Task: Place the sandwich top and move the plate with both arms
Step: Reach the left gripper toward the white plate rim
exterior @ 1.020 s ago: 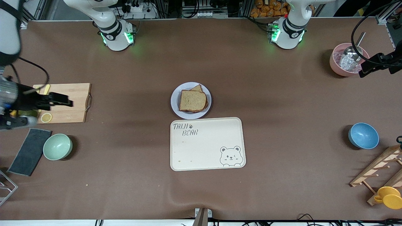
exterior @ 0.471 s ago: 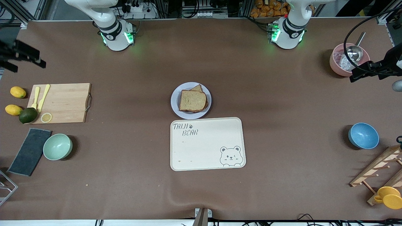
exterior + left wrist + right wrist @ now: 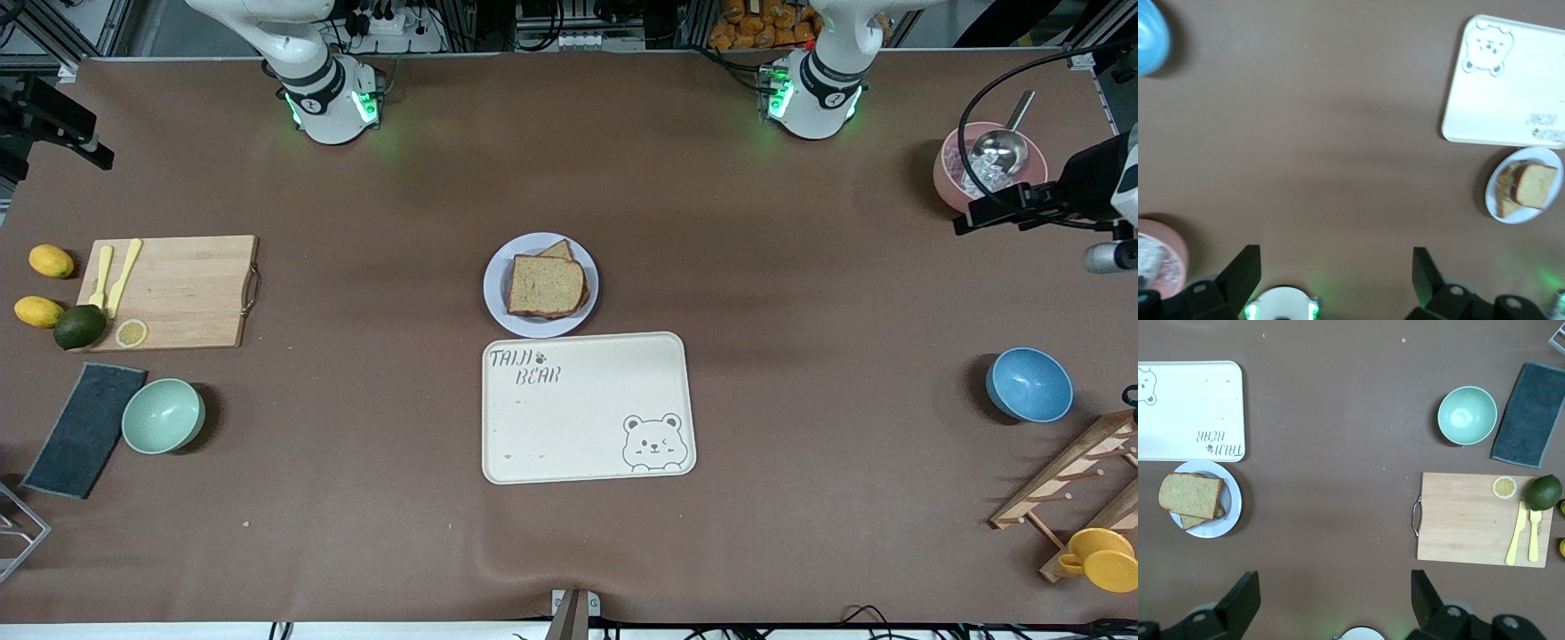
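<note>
Both pairs of black fingers stand spread and empty: the left gripper [image 3: 1335,270] high over the pink bowl's [image 3: 978,178] end of the brown tabletop [image 3: 800,498], the right gripper [image 3: 1335,593] raised over its own end. At mid-table, the square, brown-crusted sandwich top [image 3: 546,284] caps the stack on the round pale plate [image 3: 496,283], just beside the cream rectangular tray [image 3: 587,407].

Two white jointed arms, rounded glossy shells with black bands at the joints. Bases lit green, right arm's base [image 3: 331,100] upper left of frame, left arm's base [image 3: 813,93] upper right. Black grippers, chunky angular fingers [image 3: 1241,600], thin black cable looping at the right edge.
</note>
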`<state>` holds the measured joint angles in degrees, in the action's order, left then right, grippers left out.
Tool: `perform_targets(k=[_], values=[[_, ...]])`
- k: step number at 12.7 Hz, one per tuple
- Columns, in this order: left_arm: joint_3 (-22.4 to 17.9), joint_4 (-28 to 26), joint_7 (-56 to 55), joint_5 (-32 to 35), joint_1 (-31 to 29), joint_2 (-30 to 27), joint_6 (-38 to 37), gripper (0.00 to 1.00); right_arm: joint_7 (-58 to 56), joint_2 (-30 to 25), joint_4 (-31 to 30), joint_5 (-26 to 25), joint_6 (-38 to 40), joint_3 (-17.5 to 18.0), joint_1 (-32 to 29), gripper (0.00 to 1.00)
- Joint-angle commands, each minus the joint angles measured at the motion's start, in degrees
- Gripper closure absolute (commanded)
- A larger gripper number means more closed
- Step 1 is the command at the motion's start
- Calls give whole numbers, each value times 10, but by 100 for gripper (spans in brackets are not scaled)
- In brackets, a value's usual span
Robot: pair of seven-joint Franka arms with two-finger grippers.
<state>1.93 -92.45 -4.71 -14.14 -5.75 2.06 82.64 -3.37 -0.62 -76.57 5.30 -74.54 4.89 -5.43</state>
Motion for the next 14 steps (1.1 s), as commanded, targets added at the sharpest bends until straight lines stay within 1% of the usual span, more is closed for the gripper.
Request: perform_targets(k=[1,5,7,8,9,10,11,13,14], values=[[1,-57,36,-59,-30,-11,15,0,1,-5,-20,-15,-20,-11,14,0],[1,-109,40,-114,-46,-12,19,0,0,-4,-20,-13,-18,-12,11,0],[1,-137,40,-174,-70,-11,19,0,1,-4,-19,-13,-18,-12,14,0],[1,-146,40,-192,-71,-11,19,0,0,-4,-20,-13,-18,-17,15,0],[1,-153,40,-193,-71,-10,19,0,-1,-4,-20,-15,-19,-26,20,0],[3,-168,40,-195,-70,-12,19,0,-1,-3,-20,-29,-23,-30,29,0],[3,-185,41,-220,-71,-12,18,0,-1,-4,-23,-55,-34,-30,32,0],[3,-213,51,-268,-69,-8,22,0,-2,-5,-28,-63,-40,-30,32,0],[4,-224,53,-279,-67,-7,30,0,0,-5,-30,-62,-40,-30,33,0]])
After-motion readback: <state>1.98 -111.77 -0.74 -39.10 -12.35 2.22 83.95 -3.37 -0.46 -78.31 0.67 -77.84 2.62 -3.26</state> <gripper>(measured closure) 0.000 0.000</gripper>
